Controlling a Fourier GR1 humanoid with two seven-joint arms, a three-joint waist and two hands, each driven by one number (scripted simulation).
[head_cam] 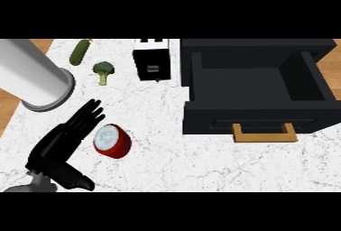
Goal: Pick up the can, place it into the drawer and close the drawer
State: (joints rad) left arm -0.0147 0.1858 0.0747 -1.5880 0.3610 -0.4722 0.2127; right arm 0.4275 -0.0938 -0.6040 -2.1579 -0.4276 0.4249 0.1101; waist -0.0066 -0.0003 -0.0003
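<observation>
A red can (112,140) with a silver top stands upright on the white marble counter (200,158), left of centre. My left hand (66,135) comes in from the lower left and lies right beside the can's left side, fingers (86,115) straight and open, thumb stretched back towards the lower edge. I cannot tell whether it touches the can. The black drawer (200,90) at the right is pulled open, shows nothing inside, and has a wooden handle (264,134) on its front. My right hand is nowhere in sight.
A large pale grey cylinder (36,76) fills the upper left. A cucumber (80,51) and a broccoli floret (103,71) lie at the back left. A black boxy appliance (153,61) stands just left of the drawer.
</observation>
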